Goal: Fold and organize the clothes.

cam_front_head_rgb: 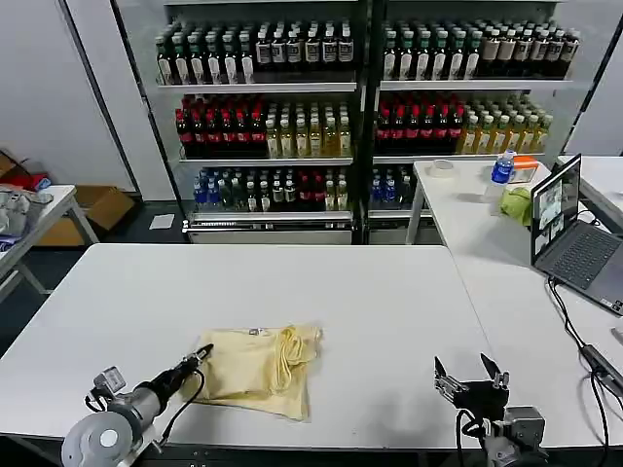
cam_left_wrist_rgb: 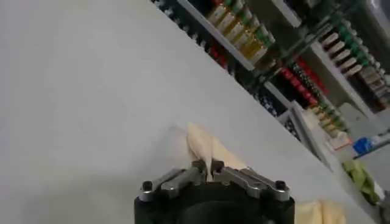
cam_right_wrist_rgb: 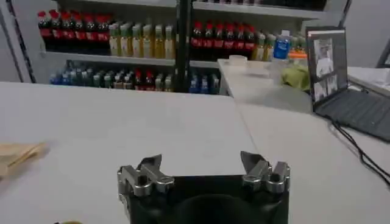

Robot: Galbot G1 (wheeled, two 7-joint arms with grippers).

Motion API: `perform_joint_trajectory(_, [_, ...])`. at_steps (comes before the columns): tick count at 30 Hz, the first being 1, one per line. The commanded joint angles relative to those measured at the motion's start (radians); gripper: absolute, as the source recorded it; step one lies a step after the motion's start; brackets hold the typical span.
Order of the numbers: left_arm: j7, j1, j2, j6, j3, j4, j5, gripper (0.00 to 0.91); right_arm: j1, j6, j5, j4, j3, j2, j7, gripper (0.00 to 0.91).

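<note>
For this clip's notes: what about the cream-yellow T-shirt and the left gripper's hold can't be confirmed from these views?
- Pale cream-yellow soft T-shirt: its layers hide the folds beneath in the head view.
- Left gripper: its own fingers cover the pinched cloth in the left wrist view.
- Small neck label: too small to read.

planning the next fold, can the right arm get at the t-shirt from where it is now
Probably yes, with a reach. The right gripper, jaws open, sits well apart from the T-shirt, with bare table between. The left gripper is already shut on the shirt's left edge.
</note>
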Motion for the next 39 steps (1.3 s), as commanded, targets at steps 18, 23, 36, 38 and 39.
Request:
perform_joint_trajectory(18, [0.034,0.068,0.384,0.002,-0.486,-0.079,0.026,0.02,0.031,0.004,0.031,0.015,-0.005,-0.004,0.002,0.907])
perform_joint_trajectory(23, [0.081,0.07,0.549,0.001,-0.568,-0.085,0.121,0.02,0.054,0.005,0.037,0.007,-0.019,0.004,0.002,0.907])
perform_joint_trajectory(36, [-0.031,0.21,0.211,-0.098,0.07,-0.246,1.095,0.01,0.038,0.017,0.029,0.0,-0.006,0.023,-0.001,0.907])
perform_joint_trajectory(38, [-0.078,0.207,0.139,-0.094,0.16,-0.264,1.217,0.01,0.035,0.017,0.026,-0.003,-0.003,0.024,0.0,0.907])
perform_joint_trajectory(39, [-0.088,0.205,0.126,-0.091,0.18,-0.271,1.246,0.01,0.034,0.017,0.025,-0.005,-0.002,0.024,0.0,0.907])
